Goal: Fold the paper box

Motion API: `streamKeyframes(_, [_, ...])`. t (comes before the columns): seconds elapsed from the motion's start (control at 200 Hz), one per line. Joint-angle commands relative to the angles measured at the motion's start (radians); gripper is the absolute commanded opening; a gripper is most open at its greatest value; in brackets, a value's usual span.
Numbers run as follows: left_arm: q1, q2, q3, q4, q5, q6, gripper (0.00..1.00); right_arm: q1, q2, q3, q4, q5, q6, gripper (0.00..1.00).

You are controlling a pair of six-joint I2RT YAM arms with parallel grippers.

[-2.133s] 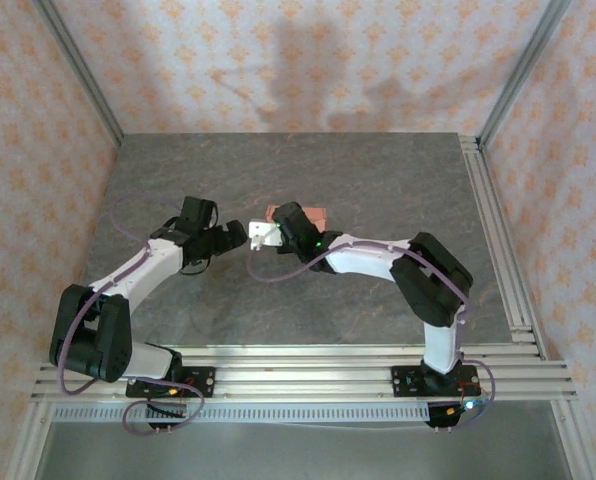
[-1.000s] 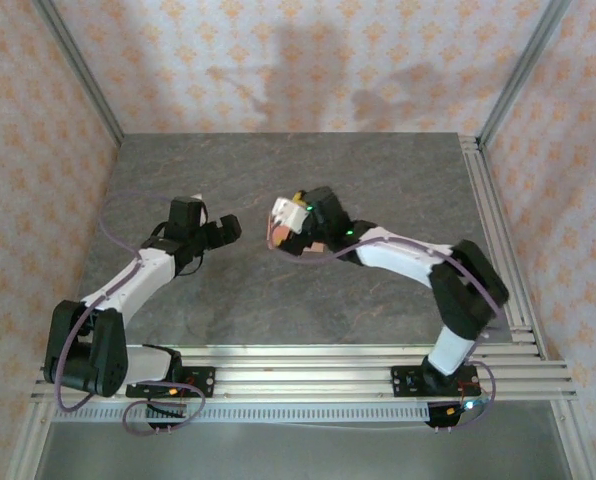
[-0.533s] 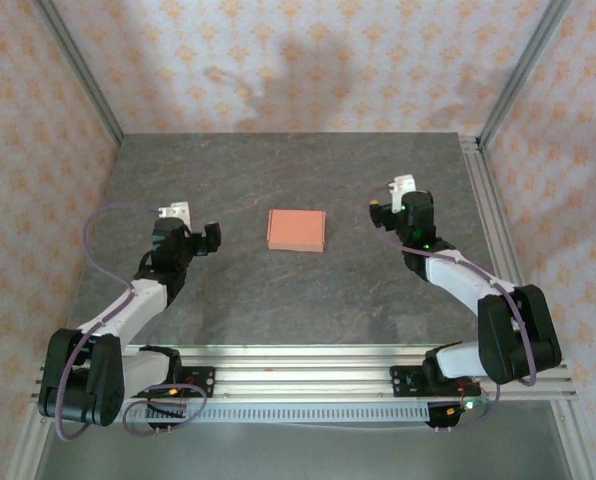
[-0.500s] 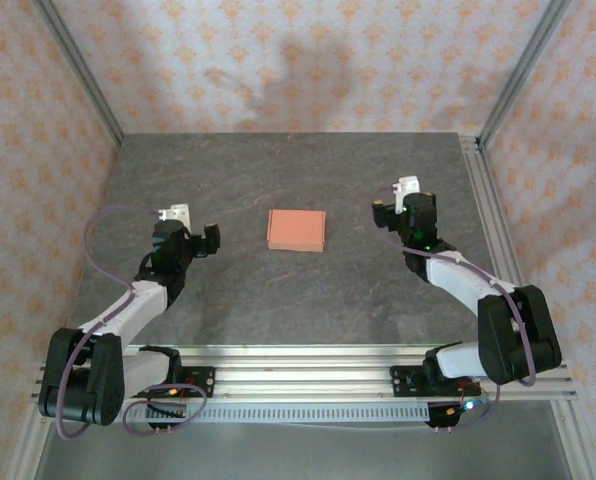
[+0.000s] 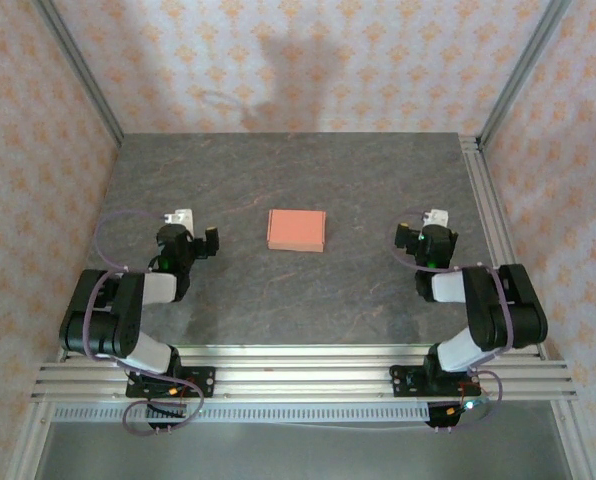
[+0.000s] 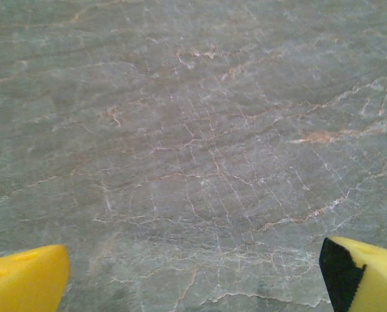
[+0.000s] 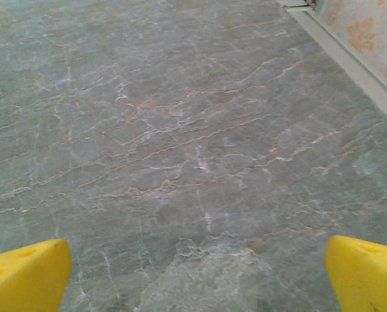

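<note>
Grey, stone-veined counter (image 5: 308, 300) inside a booth, seen from above and from both wrists. Lowest in the overhead frame, ribbed aluminium rails (image 5: 308, 362) carry the two arm bases.

Just above them both arms sit folded close to their bases. The left pincer (image 5: 195, 235) lies at mid-left and the right pincer (image 5: 420, 229) at mid-right. Each is spread wide and holds nothing. In the left wrist view the left pincer (image 6: 193, 286) shows as yellow fingertips (image 6: 24, 279) in the two lower corners, with bare counter between them. The right pincer (image 7: 193, 279) shows the same way in its own view.

At the centre of the overhead frame lies the paper box (image 5: 297, 230), a salmon-orange, closed, shallow rectangular box of thin card. It rests flat on the counter between the two pincers and well apart from both. No loose flap or tab is visible, and whether its closures are tucked cannot be told.

Handling, as a judgement: the card is probably very light and easily creased. It is likely to slide on the smooth counter when pushed from one side. A hold at a short edge or corner looks best, with the other pincer steadying the opposite edge.

Beyond, peach patterned walls (image 5: 308, 60) close the upper frame.
</note>
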Motion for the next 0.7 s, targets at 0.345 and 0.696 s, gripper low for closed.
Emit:
streamKeyframes(0.345, [-0.024, -0.007, 0.04, 0.049, -0.069, 0.018, 1.0, -0.024, 0.012, 0.03, 0.074, -0.026, 0.067, 1.0])
streamKeyframes(0.696, [-0.026, -0.007, 0.041, 0.047, -0.07, 0.019, 1.0, -0.024, 0.012, 0.028, 0.074, -0.026, 0.066, 1.0])
